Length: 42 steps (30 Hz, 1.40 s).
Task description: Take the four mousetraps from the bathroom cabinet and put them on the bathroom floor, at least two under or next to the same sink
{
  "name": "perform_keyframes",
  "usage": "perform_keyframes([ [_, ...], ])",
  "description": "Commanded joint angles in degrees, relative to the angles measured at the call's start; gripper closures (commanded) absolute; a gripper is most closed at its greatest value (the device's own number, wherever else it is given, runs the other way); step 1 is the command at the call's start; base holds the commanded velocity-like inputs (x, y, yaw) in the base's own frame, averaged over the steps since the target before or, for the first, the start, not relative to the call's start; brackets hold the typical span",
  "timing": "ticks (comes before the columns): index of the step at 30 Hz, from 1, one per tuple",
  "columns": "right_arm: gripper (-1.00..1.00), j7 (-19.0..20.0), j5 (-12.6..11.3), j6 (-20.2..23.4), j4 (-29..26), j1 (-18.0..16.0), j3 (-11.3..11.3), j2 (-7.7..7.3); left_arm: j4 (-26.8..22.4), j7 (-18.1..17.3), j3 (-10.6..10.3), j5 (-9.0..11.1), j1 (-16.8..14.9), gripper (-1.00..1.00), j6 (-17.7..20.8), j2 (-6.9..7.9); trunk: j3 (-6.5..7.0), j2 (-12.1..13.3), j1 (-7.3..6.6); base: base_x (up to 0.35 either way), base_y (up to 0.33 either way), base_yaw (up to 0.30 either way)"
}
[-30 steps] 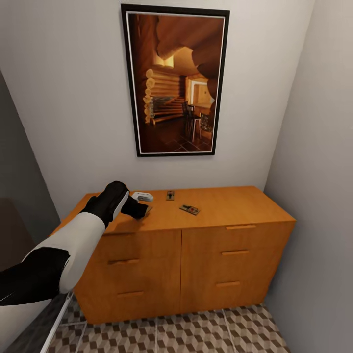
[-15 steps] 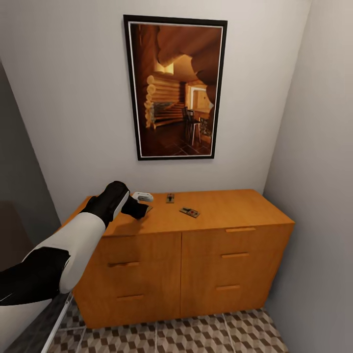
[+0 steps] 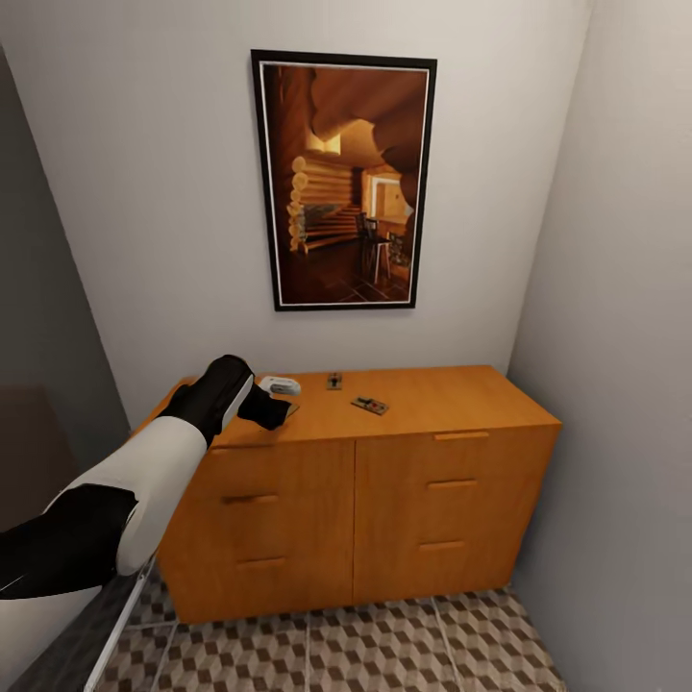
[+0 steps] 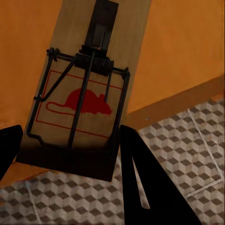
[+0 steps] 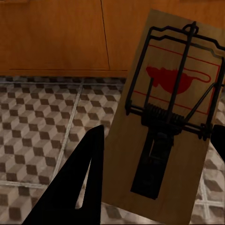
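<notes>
The orange-brown cabinet (image 3: 384, 500) stands against the wall ahead. Two mousetraps lie on its top: one (image 3: 333, 381) near the wall, another (image 3: 370, 405) nearer the middle. My left gripper (image 3: 284, 411) hangs over the cabinet's front left edge. In the left wrist view this gripper (image 4: 70, 159) is shut on a mousetrap (image 4: 89, 89) with a red mouse print. My right gripper (image 5: 154, 173) is shut on another mousetrap (image 5: 173, 112), held above the cube-patterned bathroom floor (image 5: 37, 122) in front of the cabinet's front (image 5: 56, 37).
A small white part of my left gripper shows over the cabinet top. A framed picture (image 3: 343, 181) hangs above. A grey wall (image 3: 625, 336) closes the right side, and a dark panel (image 3: 38, 336) the left. Tiled floor (image 3: 384, 654) lies before the cabinet.
The head view has drawn back a little from the cabinet, so cabinet and picture look slightly smaller and shifted. My left gripper keeps its hold on the mousetrap.
</notes>
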Motion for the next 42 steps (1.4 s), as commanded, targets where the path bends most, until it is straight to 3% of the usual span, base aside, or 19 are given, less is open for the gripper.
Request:
perform_keyframes([
  [1, 1.0, 0.12, -0.12, -0.14, 0.02, -0.03, 0.17, 0.0, -0.06, -0.66, -0.11, -0.67, -0.04, 1.0, 0.1, 0.01, -0.06, -0.04, -0.04, -0.33, 0.0, 0.0],
  [22, 1.0, 0.12, -0.12, -0.14, 0.02, -0.03, 0.17, 0.0, 1.63, -0.66, -0.11, -0.67, 0.04, 1.0, 0.0, 0.01, -0.06, -0.04, -0.04, -0.33, 0.0, 0.0],
  [35, 1.0, 0.09, -0.12, -0.14, 0.02, -0.03, 0.17, 0.0, 2.43, -0.67, -0.11, -0.67, 0.22, 1.0, -0.09, 0.01, -0.06, -0.04, -0.04, -0.038, 0.0, 0.0],
  [42, 1.0, 0.07, -0.12, -0.14, 0.02, -0.03, 0.17, 0.0, 2.57, -0.81, -0.11, -0.75, 2.48, 1.0, -0.46, -0.41, -0.06, -0.04, -0.04, 0.0, 0.0, 0.0],
])
